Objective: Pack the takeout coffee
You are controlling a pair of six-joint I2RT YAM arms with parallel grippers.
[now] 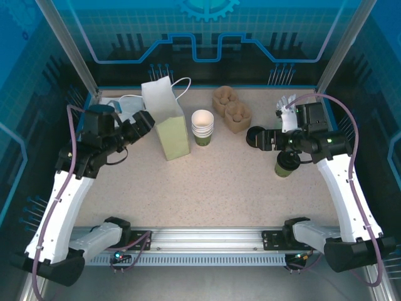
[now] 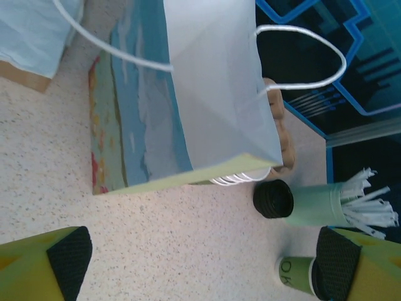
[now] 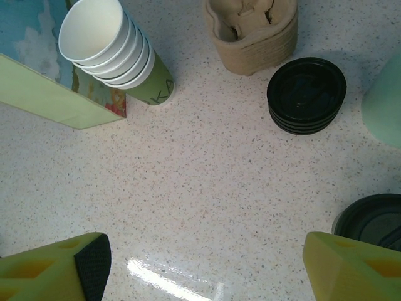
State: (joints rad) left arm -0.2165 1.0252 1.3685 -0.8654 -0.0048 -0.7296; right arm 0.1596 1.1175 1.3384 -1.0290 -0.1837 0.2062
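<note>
From above, one paper bag stands upright on the counter, left of centre. The left fingers are just beside its left face. To its right come one stack of white-lined cups, the cardboard cup carriers, a pile of black lids and one pale cup of white sticks. The single takeout coffee stands upright at the right, just nearer than the right fingers.

The left wrist view shows its fingers spread wide on nothing. The bag stands in the way and hides most of the cup stack and carriers.

In the right wrist view the fingers gape over bare counter, and the coffee's dark top lies just beside one finger. The cups nest four or five deep and the lids about three. I cannot count the carriers.
</note>
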